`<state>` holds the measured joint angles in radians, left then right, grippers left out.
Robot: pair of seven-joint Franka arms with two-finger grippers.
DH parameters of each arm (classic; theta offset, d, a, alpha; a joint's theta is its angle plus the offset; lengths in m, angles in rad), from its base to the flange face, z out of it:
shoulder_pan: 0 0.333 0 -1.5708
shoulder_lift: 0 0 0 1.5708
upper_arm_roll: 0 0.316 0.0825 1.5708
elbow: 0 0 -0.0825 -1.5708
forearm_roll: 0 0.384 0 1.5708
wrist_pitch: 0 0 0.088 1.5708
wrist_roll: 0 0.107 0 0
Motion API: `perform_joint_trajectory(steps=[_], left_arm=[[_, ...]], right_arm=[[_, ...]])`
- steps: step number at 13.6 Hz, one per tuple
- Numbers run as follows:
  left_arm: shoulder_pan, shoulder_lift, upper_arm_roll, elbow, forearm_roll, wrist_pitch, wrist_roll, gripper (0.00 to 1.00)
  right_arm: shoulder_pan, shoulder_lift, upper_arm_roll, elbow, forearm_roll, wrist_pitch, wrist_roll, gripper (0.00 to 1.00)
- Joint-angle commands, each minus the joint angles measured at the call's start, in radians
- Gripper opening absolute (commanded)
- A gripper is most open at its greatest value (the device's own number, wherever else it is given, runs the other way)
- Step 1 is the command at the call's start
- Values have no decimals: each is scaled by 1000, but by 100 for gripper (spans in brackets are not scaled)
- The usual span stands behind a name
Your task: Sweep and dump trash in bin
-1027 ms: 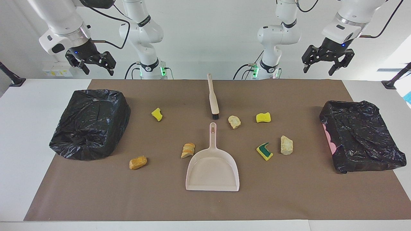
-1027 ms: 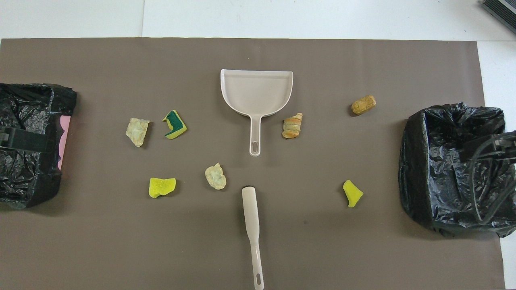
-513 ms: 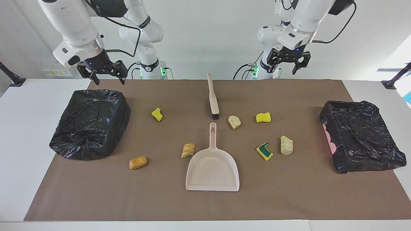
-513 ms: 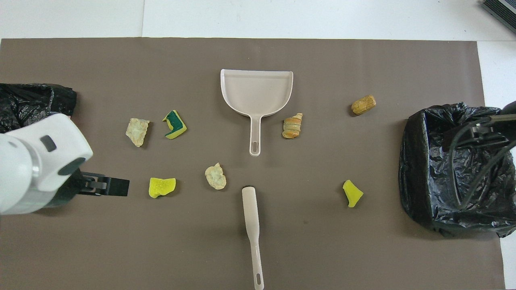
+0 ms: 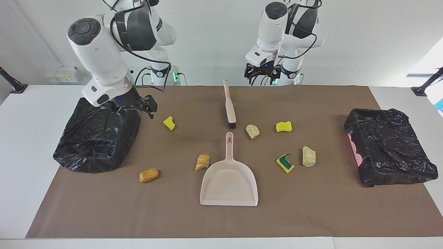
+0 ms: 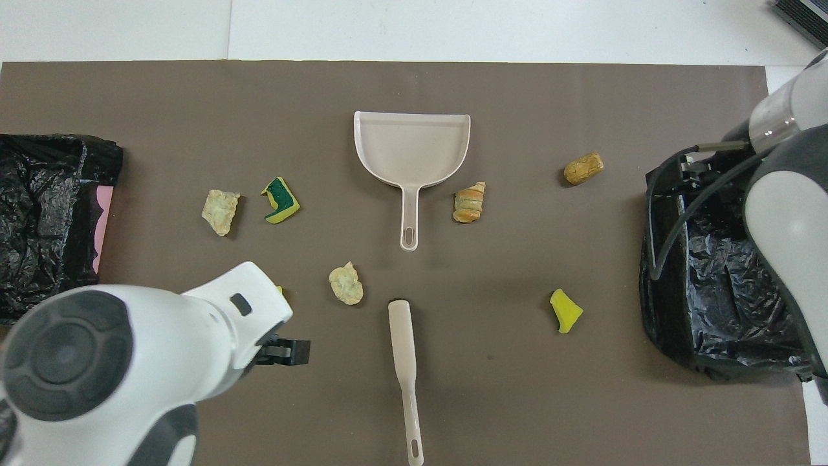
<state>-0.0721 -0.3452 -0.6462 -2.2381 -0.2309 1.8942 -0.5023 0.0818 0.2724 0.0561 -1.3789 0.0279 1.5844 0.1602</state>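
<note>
A white desk (image 5: 31, 145) carries a brown paper mat (image 5: 311, 214) strewn with seven bits of trash. A plain yellow sponge wedge (image 5: 169, 123) lies nearest the black-bagged bin at the right arm's end (image 5: 93, 138); an orange-brown bread roll (image 5: 148, 175) sits farther from the robots, and a tan sliced bread chunk (image 5: 202, 162) lies just beside the pan of the beige plastic dustpan (image 5: 229, 183). Toward the left arm's end lie a pale beige stone-like lump (image 5: 253, 131), a wavy yellow sponge piece (image 5: 283, 127), a green-faced yellow sponge piece (image 5: 285, 163) and, just beside it, a larger pale stone-like lump (image 5: 309, 156). The other black-bagged bin, with pink showing at one edge (image 5: 387, 152), stands at the left arm's end. A beige brush with black bristles (image 5: 229, 105) lies in line with the dustpan's handle, bristles toward it, the two apart. The right end effector (image 5: 136, 108) hangs with its fingers spread and empty over the edge of its bin, near the orange-brown bread roll. The left end effector (image 5: 262, 72) hangs with its fingers apart, holding nothing, over the mat, between the wavy yellow sponge piece and the brush.
</note>
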Motion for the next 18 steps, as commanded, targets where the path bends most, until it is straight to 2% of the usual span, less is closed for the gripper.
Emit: perform_joint_trajectory(steps=[1, 4, 7, 9, 13, 16, 18], left_arm=[[-11, 6, -93, -86, -30, 104, -102, 100], [-23, 55, -202, -165, -105, 297, -147, 100], [-25, 181, -268, -186, -105, 396, -142, 100], [-29, 213, -295, -184, -104, 414, -143, 100], [-28, 222, -299, -184, -104, 404, -143, 100], [-18, 221, -297, -183, -91, 399, -142, 83], [-18, 215, -296, -179, -81, 399, -142, 62]], right_arm=[[42, 66, 5, 26, 20, 78, 108, 100], [127, 123, 5, 24, 21, 207, 238, 100], [173, 206, 5, 32, 15, 294, 366, 100], [214, 231, 5, 31, 15, 336, 410, 100], [289, 275, 4, 32, 9, 410, 539, 100], [311, 295, 4, 31, 7, 440, 579, 100], [341, 309, 4, 27, 4, 460, 611, 100]])
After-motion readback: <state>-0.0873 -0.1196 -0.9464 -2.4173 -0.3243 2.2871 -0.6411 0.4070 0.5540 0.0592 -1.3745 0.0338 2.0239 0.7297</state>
